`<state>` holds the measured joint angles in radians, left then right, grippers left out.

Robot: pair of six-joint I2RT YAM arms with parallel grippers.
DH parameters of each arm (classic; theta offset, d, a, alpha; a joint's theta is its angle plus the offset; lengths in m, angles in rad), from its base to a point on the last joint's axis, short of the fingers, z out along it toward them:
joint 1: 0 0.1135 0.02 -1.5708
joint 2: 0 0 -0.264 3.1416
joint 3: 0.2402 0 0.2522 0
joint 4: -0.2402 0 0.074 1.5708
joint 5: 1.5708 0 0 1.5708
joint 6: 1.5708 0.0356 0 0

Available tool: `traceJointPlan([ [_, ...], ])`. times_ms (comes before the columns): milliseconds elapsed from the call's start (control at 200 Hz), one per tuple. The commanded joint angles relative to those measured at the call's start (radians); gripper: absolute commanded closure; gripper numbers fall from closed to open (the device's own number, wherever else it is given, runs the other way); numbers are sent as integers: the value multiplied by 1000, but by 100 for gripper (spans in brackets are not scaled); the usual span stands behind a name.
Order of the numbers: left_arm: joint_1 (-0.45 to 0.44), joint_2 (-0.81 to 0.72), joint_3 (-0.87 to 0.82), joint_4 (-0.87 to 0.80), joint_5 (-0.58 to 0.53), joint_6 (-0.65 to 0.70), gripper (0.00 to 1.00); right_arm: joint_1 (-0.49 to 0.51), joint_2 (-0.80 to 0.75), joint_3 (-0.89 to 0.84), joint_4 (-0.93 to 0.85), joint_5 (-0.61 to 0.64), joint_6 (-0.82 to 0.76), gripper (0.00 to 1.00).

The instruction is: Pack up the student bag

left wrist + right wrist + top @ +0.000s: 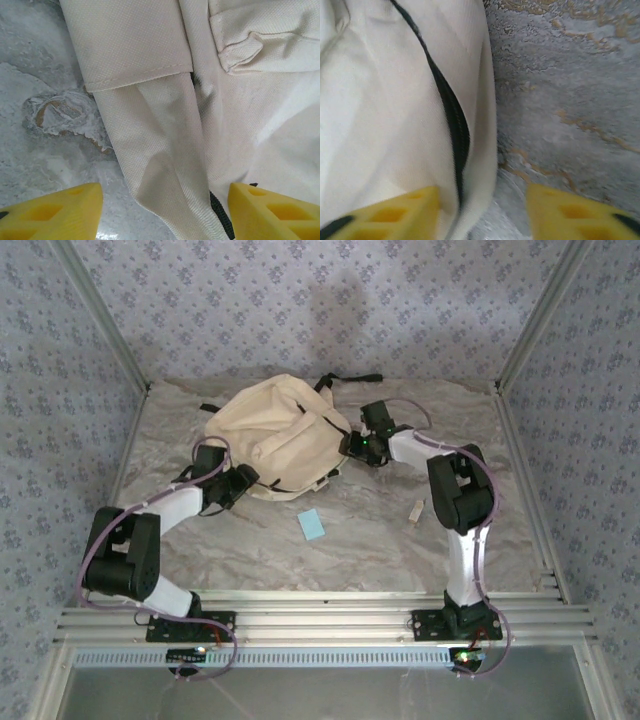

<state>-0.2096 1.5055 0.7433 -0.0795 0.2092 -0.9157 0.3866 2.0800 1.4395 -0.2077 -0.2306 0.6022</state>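
Observation:
The student bag (275, 430), cream fabric with black zipper lines, lies slumped at the back middle of the table. My left gripper (243, 483) sits at the bag's near-left corner. In the left wrist view the left gripper (165, 215) is open, its yellow fingers (55, 210) wide apart with a loose fold of the bag (150, 50) between them. My right gripper (350, 445) is at the bag's right edge. In the right wrist view the right gripper (482, 212) is open, astride the bag's edge (380, 100) beside a black zipper (452, 120), not pinching it.
A light blue card (311, 525) lies on the marbled table cover (400, 550) in front of the bag. A small pale object (416, 510) lies near the right arm. A black strap (350, 380) sticks out behind the bag. Metal frame posts line both sides.

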Motion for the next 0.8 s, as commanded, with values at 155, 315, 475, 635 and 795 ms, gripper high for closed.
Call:
traceJointPlan([
  [155, 25, 101, 77, 37, -26, 19, 32, 17, -62, -64, 125, -182, 91, 100],
  [315, 33, 250, 178, 104, 50, -1, 32, 54, -185, -207, 208, -230, 151, 100],
  [475, 32, 349, 277, 137, 83, 6, 32, 117, -275, -313, 206, -219, 178, 100],
  [635, 30, 421, 376, 155, 148, 6, 32, 206, -280, -346, 144, -208, 168, 100],
  [795, 30, 437, 425, 139, 202, 28, 34, 221, -325, -316, 37, -159, 68, 76],
])
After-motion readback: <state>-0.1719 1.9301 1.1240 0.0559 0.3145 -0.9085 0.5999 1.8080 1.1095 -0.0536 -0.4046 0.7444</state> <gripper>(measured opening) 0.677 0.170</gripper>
